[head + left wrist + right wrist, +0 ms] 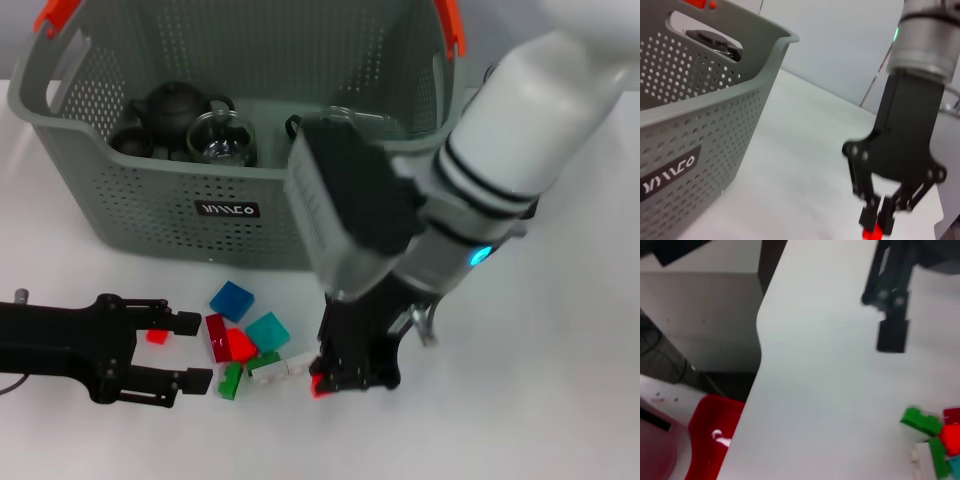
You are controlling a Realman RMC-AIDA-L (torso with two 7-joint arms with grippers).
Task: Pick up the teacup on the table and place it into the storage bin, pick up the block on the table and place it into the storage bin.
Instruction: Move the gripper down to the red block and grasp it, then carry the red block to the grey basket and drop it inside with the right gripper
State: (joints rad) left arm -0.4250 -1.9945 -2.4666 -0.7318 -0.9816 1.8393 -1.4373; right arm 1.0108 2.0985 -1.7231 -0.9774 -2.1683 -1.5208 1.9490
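Right gripper [322, 384] had its jaws pinched on a small red block [318, 387] at the desk [540, 400]. Left gripper [190, 350] sat beside the block pile [245, 345], jaws wide.

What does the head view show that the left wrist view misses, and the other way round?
Only the head view shows the left gripper, open over the table beside the pile of blocks, and the black teapot and glass cup inside the storage bin. Only the left wrist view shows the right gripper's fingers side-on, closed on a small red block. Both show the bin's perforated wall with its black label, the right gripper down near the table, and the red block.
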